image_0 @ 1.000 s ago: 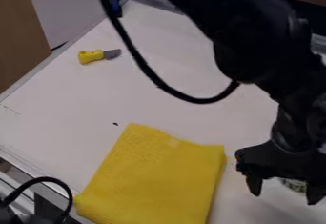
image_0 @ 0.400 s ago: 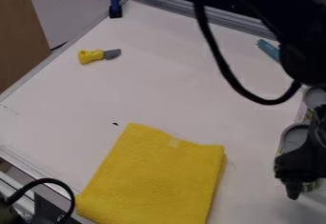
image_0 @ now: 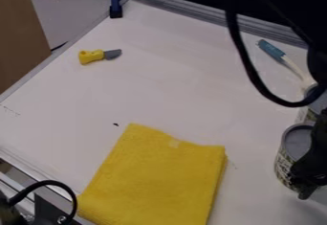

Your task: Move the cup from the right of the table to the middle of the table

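At the right edge of the table, my black gripper [image_0: 313, 178] hangs low, partly cut off by the view's edge; how its fingers stand cannot be made out. A patterned cup [image_0: 285, 159] with a grey inside stands upright just left of and behind it, its right part hidden by the gripper. Behind that one, a second similar cup [image_0: 308, 114] is partly covered by the arm and its cable.
A folded yellow cloth [image_0: 159, 176] lies at the front middle of the table [image_0: 159, 90]. A yellow-handled toy knife [image_0: 96, 56] rests at the back left. A blue-handled utensil [image_0: 271, 50] lies at the back right. A black cable loops at the lower left.
The arm and gripper have moved right, toward the view's right edge. This has uncovered the cups and the blue-handled utensil. The cloth and toy knife have stayed put.
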Tool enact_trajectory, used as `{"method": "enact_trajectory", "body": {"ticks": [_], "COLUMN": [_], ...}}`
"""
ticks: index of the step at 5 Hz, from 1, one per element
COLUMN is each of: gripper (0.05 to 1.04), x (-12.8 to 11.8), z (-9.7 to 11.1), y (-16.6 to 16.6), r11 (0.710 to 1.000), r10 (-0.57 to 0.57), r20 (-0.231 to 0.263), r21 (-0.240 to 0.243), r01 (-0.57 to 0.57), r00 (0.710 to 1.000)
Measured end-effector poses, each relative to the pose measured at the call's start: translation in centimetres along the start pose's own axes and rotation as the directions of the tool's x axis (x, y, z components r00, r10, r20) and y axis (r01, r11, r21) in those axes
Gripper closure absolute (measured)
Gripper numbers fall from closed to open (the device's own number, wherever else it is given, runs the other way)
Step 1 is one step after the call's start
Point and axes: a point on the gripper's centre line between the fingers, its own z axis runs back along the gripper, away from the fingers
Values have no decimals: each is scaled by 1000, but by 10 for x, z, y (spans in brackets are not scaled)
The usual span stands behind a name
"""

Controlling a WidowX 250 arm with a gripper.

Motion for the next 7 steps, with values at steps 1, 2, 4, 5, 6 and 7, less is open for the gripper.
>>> {"method": "enact_trajectory", "body": {"ticks": [1,2,4,5,6,7], "gripper": [84,84,84,84,84,84], "x": [12,30,72,89,110,127], "z": [-1,-4,-14,-23,-25,-26], "y": [4,6,17,32,43,52], "r11": [996,990,994,996,995,992], "r10": [78,94,67,2,-41,-76], "r20": [44,20,-18,-65,-73,-93], "r21": [45,101,92,84,88,92], "r01": [-80,-95,-65,3,47,84], "r00": [996,995,998,998,996,993]}}
